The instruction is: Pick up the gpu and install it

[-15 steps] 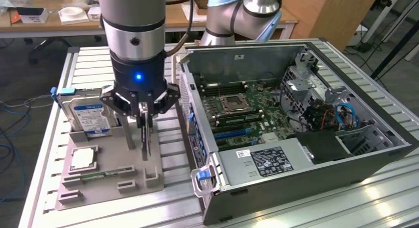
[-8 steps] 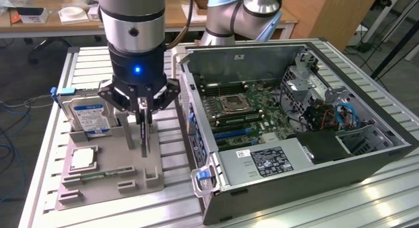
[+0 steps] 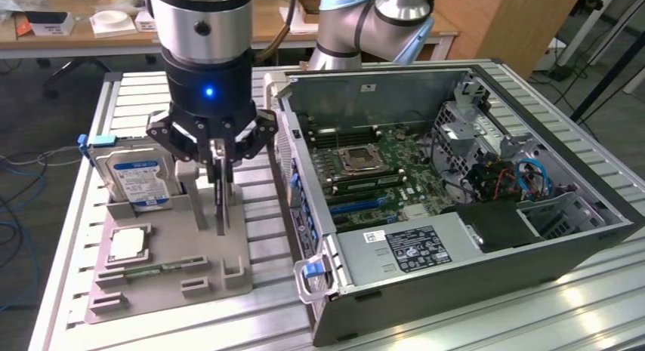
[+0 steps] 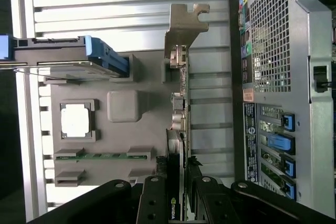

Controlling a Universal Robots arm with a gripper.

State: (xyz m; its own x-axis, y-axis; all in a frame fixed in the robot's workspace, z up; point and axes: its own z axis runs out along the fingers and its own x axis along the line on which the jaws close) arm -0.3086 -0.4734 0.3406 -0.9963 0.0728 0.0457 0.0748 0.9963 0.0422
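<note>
The gpu (image 3: 220, 207) hangs on edge over the right side of the grey holder tray (image 3: 171, 253), thin and dark from this angle. My gripper (image 3: 220, 166) comes straight down over it, its fingers pressed on both faces of the card. In the wrist view the gpu (image 4: 178, 114) runs edge-on away from the gripper (image 4: 177, 203), green board on one side and black shroud on the other, ending in its silver bracket (image 4: 184, 24). The black fingers (image 4: 152, 198) sit tight against the card. Its lower edge is clear of the tray's slot.
The tray (image 4: 147, 72) holds a blue-labelled hard drive (image 3: 139, 181), a square silver CPU chip (image 3: 128, 245) and a memory stick (image 3: 151, 269). The open computer case (image 3: 454, 177) with its motherboard (image 3: 373, 170) lies at the exterior view's right. A second arm (image 3: 373, 26) stands behind it.
</note>
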